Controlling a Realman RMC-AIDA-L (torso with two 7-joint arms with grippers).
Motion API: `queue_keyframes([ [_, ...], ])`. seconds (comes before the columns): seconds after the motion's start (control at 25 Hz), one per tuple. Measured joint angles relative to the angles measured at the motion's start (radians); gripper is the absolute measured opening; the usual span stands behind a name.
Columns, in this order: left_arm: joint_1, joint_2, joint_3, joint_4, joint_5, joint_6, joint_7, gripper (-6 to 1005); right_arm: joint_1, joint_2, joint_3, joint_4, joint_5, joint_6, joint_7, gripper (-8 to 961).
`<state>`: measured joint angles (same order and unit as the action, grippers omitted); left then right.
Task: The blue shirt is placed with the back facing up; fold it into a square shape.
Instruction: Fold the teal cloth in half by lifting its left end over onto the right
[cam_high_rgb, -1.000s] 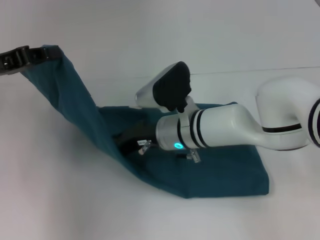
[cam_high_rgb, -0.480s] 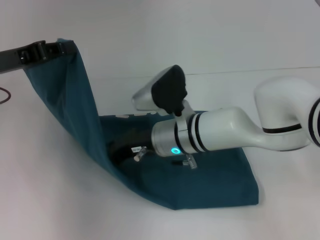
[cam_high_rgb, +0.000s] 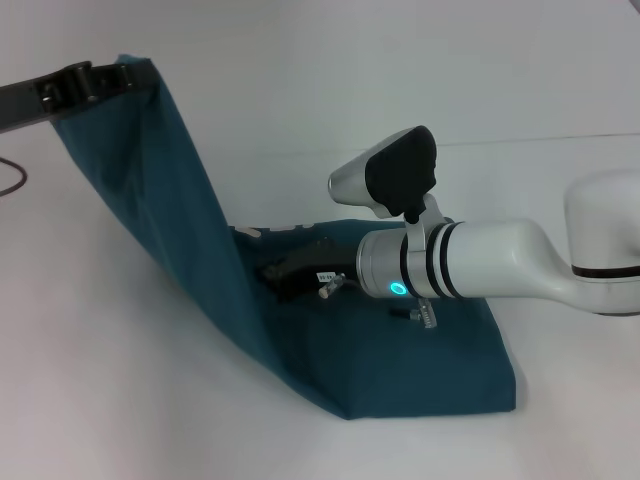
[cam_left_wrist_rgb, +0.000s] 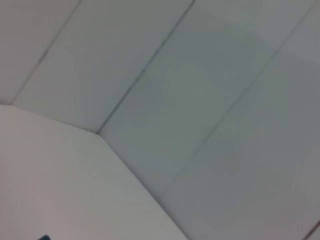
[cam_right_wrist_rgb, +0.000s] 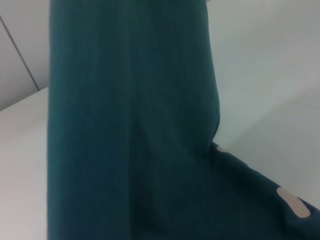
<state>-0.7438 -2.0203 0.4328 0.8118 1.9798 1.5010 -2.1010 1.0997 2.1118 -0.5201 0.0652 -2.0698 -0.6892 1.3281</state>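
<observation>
The blue shirt (cam_high_rgb: 400, 360) lies partly folded on the white table (cam_high_rgb: 120, 380). One end rises in a steep sheet to the upper left. There my left gripper (cam_high_rgb: 100, 78) is shut on its top edge, well above the table. My right gripper (cam_high_rgb: 285, 272) reaches in from the right and lies low on the flat part, at the foot of the raised sheet. A bit of white lettering (cam_high_rgb: 245, 231) shows beside it. Teal cloth of the blue shirt (cam_right_wrist_rgb: 130, 140) fills most of the right wrist view, with white lettering (cam_right_wrist_rgb: 292, 201) at its edge. The left wrist view shows no cloth.
A thin black cable (cam_high_rgb: 12, 178) curls at the table's left edge. A pale wall (cam_high_rgb: 400, 60) stands behind the table. Bare white table surrounds the shirt in front and on the left.
My left gripper has carried the shirt's end higher and to the right, steepening the raised sheet. My right arm has drawn back to the right along the flat cloth.
</observation>
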Motion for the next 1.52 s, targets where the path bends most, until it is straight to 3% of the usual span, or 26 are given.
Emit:
queue_keyframes([
  [0.32,-0.002,-0.028,0.108,-0.002,-0.117,0.005,0.011,24,0.01,0.007,0.0,0.014,-0.005,-0.013,-0.028,20],
  [0.6,-0.003,-0.074,0.191,-0.01,-0.227,0.006,0.047,26,-0.008,0.005,0.026,0.051,-0.001,-0.047,-0.074,20],
  [0.72,-0.003,-0.1,0.229,-0.013,-0.259,0.007,0.064,26,-0.079,-0.003,0.083,0.033,0.0,-0.053,-0.092,20],
  [0.8,-0.003,-0.106,0.235,-0.013,-0.263,0.006,0.067,27,-0.154,-0.009,0.127,-0.019,0.0,-0.089,-0.096,20],
  [0.84,-0.003,-0.136,0.252,-0.014,-0.273,0.002,0.082,27,-0.191,-0.011,0.142,-0.054,0.001,-0.119,-0.095,20],
  [0.92,-0.004,-0.146,0.268,-0.021,-0.282,-0.004,0.092,27,-0.273,-0.013,0.169,-0.141,0.001,-0.199,-0.085,20],
  [1.28,-0.02,-0.154,0.488,-0.225,-0.505,-0.1,0.23,29,-0.535,-0.032,0.184,-0.574,0.024,-0.498,0.117,20],
  [1.32,-0.04,-0.156,0.587,-0.308,-0.609,-0.141,0.29,29,-0.552,-0.035,0.182,-0.603,0.025,-0.507,0.135,20],
  [1.52,-0.074,-0.156,0.791,-0.419,-0.835,-0.212,0.399,30,-0.615,-0.047,0.175,-0.694,0.024,-0.54,0.184,20],
])
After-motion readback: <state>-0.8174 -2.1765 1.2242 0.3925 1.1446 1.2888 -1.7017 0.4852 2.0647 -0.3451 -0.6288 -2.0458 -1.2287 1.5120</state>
